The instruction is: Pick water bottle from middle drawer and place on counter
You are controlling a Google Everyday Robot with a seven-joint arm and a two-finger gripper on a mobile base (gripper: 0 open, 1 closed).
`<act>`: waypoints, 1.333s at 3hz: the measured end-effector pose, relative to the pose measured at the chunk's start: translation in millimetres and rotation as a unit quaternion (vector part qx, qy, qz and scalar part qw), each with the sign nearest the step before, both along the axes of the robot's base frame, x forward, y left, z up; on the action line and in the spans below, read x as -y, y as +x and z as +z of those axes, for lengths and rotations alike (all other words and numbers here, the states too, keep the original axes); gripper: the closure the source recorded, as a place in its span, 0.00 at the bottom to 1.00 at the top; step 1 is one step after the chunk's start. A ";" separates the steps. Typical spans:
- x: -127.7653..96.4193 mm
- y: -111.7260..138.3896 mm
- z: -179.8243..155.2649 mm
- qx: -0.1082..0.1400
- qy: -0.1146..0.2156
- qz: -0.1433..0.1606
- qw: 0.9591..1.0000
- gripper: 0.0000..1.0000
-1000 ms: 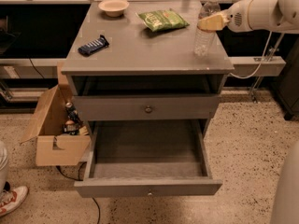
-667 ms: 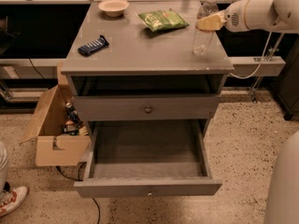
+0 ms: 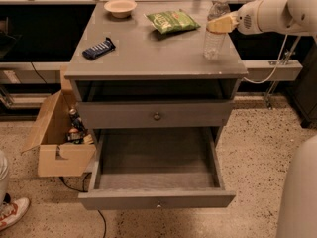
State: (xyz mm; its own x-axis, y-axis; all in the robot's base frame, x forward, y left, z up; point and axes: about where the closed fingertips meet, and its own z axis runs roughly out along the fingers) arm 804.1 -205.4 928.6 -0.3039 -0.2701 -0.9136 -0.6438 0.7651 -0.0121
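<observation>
Horizontally outstretched arm (image 3: 270, 15), claw (image 3: 221, 24) at water bottle (image 3: 214, 39), upright on counter (image 3: 148, 58).

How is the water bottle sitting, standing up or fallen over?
Standing up. The water bottle rests base-down on the counter, cap on top, with the gripper at its upper part.

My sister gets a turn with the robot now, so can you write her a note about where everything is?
Gripper: yellowish, at the upper part of the small clear plastic water bottle with a white cap; whether it grips cannot be told.
Water bottle: upright on the flat grey counter, near its right edge.
Deep grey wooden middle drawer: pulled open, bottle not in it.
Done: bottle is out and standing on the counter.
Left: probably just draw the arm back.
</observation>
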 end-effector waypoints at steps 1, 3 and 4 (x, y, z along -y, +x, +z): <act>0.0 0.0 0.0 0.000 0.000 0.000 1.000 0.26; 0.8 -4.9 7.8 0.014 -0.004 0.002 1.000 0.00; 26.5 -27.6 40.3 0.063 0.011 -0.015 0.998 0.00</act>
